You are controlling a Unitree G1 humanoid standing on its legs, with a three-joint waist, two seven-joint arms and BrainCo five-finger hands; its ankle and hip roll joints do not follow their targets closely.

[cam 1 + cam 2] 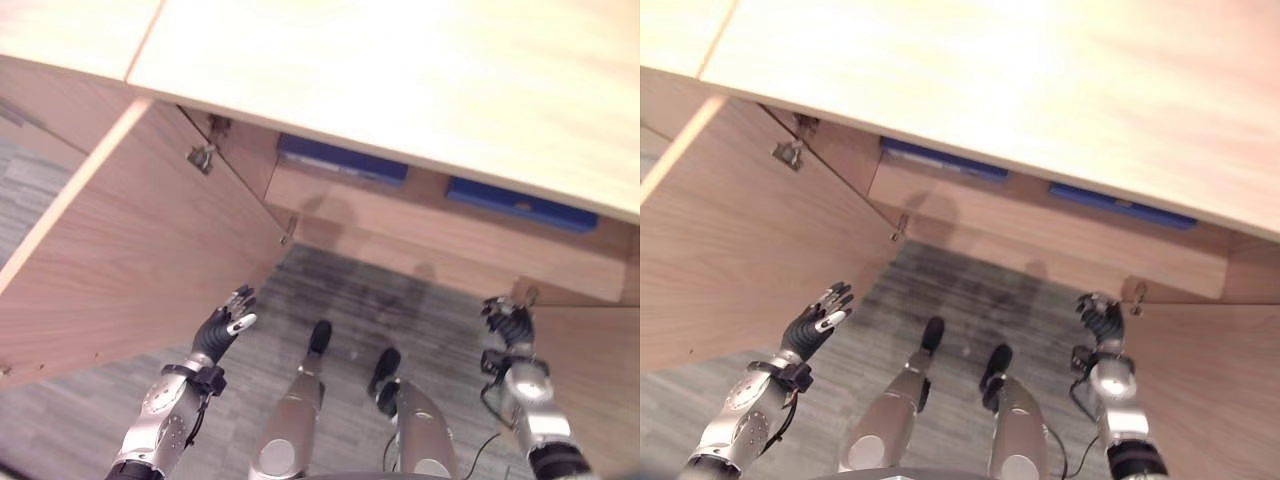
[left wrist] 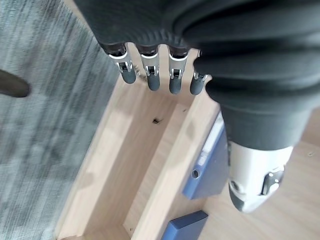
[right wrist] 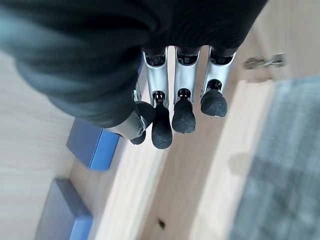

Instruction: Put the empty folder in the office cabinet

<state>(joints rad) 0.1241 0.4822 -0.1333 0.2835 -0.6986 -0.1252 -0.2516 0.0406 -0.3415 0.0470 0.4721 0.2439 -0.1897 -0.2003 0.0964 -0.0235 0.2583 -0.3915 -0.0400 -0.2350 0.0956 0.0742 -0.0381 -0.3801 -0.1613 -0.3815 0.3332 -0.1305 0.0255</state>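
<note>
Apparently both hands are hanging free of any load in front of the light wooden office cabinet [image 1: 420, 230], whose two doors are standing wide open: the left wooden door [image 1: 130, 250] swung out beside the left hand [image 1: 225, 328], the right wooden door [image 1: 1200, 370] out beside the right hand [image 1: 1100, 322]. The left hand's fingers [image 2: 150, 75] are reaching out nearly straight and holding nothing; the right hand's fingers [image 3: 182, 112] are bending loosely at the tips, thumb tucked beside them, also gripping nothing. Two flat blue folders [image 1: 342, 160] are already lying on the cabinet's shelf, just under its pale top, one toward the left and another blue folder [image 1: 520, 205] toward the right, well apart; which of them is the empty one I cannot tell. Judging from this, the placing looks done, and the step in hand is probably shutting the cabinet. To do it well, each hand should be meeting the outer face of its own door with flat fingers, pushing steadily inward, and keeping clear of the metal hinge [image 1: 202, 157] and the closing gap.
</note>
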